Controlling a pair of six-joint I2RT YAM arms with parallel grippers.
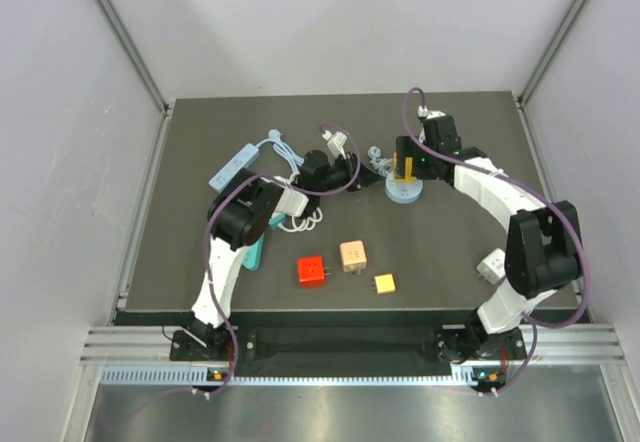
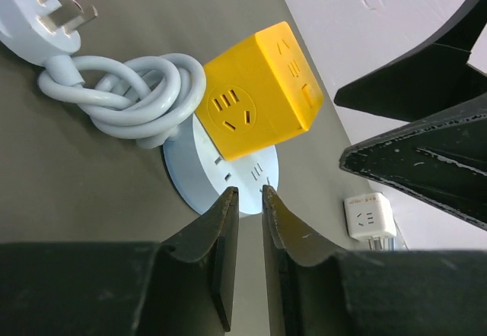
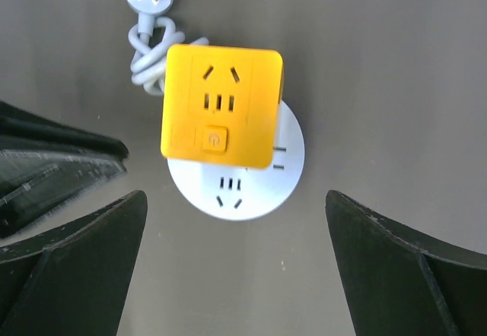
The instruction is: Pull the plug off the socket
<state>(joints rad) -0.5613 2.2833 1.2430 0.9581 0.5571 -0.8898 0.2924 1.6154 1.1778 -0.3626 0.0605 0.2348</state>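
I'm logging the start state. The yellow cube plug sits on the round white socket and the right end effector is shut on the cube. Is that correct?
Not quite. The right end effector is open, not shut on the cube: the right wrist view shows its fingers spread wide, clear of the yellow cube plug, which does sit on the round white socket.

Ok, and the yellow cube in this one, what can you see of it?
The yellow cube is a glossy plastic adapter with rounded edges. It has socket holes on its faces and a power button on the top one. It sits plugged into the round white socket base, off-centre. The coiled white cable lies close beside it. The right hand hangs open above it, not touching.
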